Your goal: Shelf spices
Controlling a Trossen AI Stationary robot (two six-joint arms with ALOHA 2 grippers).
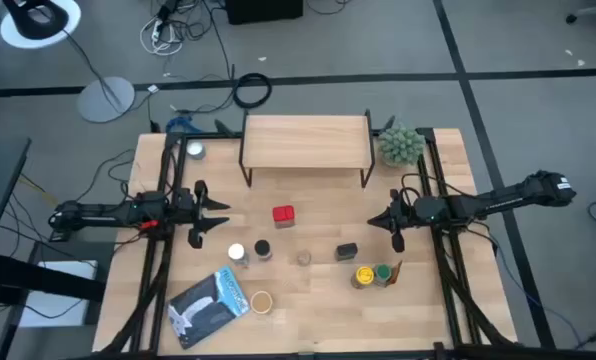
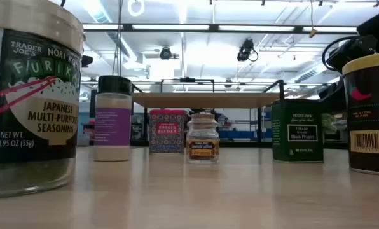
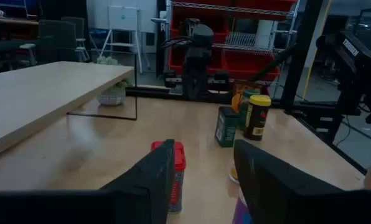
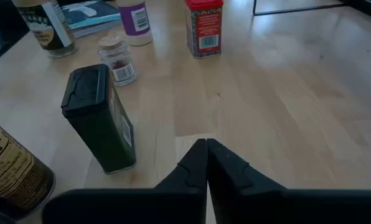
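Low view is hiding most of both arms; the furikake jar [image 2: 30,95] and a yellow-lidded jar [image 2: 371,114] are getting cut off at its edges. From above, the left end effector [image 1: 210,215] is hovering with fingers apart beside the red tin [image 1: 283,214], gripping nothing. The right end effector [image 1: 380,220] is hanging pinched together, empty, near the dark green tin [image 1: 347,251]. The shelf [image 1: 305,141] is standing bare at the desk [image 1: 318,310] rear

Nori jar [image 2: 30,95]: "TRADER JOE'S", "JAPANESE MULTI-PURPOSE SEASONING", "NET WT".
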